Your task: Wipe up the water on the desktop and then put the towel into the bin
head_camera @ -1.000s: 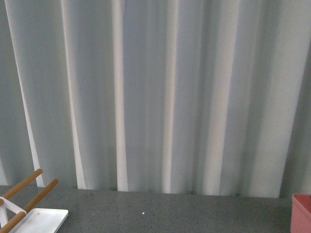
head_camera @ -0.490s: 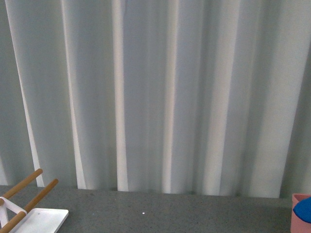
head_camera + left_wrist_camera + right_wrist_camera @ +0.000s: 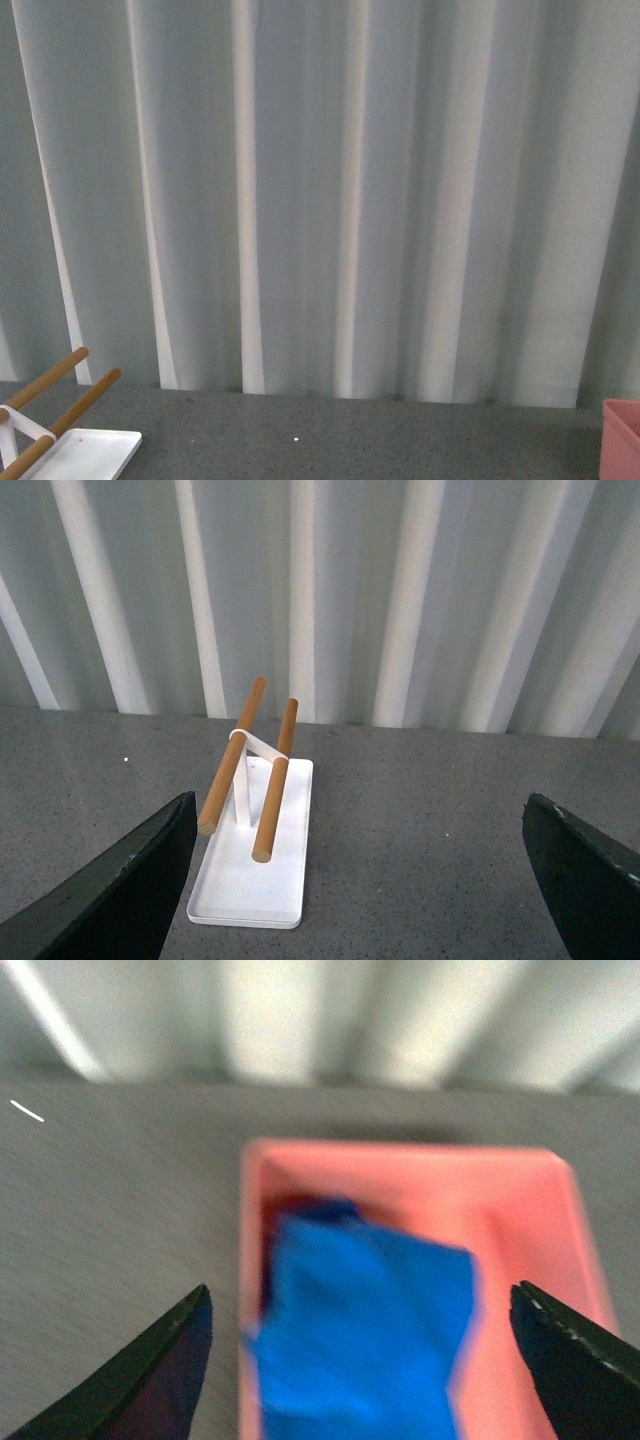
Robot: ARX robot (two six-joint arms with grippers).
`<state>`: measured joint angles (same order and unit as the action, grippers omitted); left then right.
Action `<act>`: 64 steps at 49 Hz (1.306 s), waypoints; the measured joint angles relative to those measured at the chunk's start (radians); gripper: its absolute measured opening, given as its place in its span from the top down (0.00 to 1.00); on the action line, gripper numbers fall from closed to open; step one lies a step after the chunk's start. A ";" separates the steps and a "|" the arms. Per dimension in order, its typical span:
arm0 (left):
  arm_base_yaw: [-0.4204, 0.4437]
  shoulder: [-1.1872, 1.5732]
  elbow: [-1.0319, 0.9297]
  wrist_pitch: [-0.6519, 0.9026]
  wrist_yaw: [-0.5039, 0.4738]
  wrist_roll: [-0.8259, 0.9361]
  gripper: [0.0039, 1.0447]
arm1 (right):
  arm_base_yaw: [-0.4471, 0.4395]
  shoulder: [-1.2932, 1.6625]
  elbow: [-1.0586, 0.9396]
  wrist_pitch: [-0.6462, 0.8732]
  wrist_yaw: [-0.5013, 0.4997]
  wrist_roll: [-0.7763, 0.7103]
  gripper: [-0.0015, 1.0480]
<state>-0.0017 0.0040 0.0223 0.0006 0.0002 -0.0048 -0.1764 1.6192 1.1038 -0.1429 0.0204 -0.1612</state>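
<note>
A pale pleated curtain (image 3: 330,200) fills most of the front view, with the speckled grey desktop (image 3: 330,435) a strip along six o'clock. On it at seven o'clock stands a white tray (image 3: 90,450) with two wooden rods (image 3: 60,390); the pink bin (image 3: 620,440) shows at the five o'clock corner. The right wrist view is blurred: the bin (image 3: 520,1220) lies below, and the blue towel (image 3: 370,1330) sits inside it, toward one side wall. The right gripper (image 3: 360,1360) is spread wide, holding nothing. The left gripper (image 3: 360,880) is also wide apart and empty, with the tray (image 3: 250,890) between its fingers (image 3: 120,890).
</note>
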 joint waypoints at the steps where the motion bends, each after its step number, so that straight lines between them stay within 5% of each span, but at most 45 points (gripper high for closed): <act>1: 0.000 0.000 0.000 0.000 -0.001 0.000 0.06 | -0.002 -0.013 -0.056 0.113 -0.064 0.026 0.20; 5: 0.000 0.000 0.000 0.000 0.000 0.000 0.06 | 0.012 -0.081 -0.336 0.660 -0.173 0.100 0.37; 10: 0.000 0.000 0.000 0.000 0.000 0.000 0.06 | 0.037 -0.174 -0.508 0.966 -0.165 0.124 0.55; 22: 0.000 0.000 0.000 0.000 0.000 0.000 0.06 | 0.080 -0.333 -0.738 1.045 -0.123 0.133 0.96; 43: 0.000 0.000 0.000 0.000 0.000 0.000 0.06 | 0.172 -0.586 -0.946 1.005 -0.040 0.134 0.97; 64: 0.000 0.000 0.000 0.000 -0.001 0.000 0.06 | 0.174 -0.829 -1.073 0.892 -0.032 0.134 0.97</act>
<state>-0.0021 0.0036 0.0227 0.0006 -0.0006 -0.0048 -0.0021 0.7902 0.0303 0.7490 -0.0120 -0.0269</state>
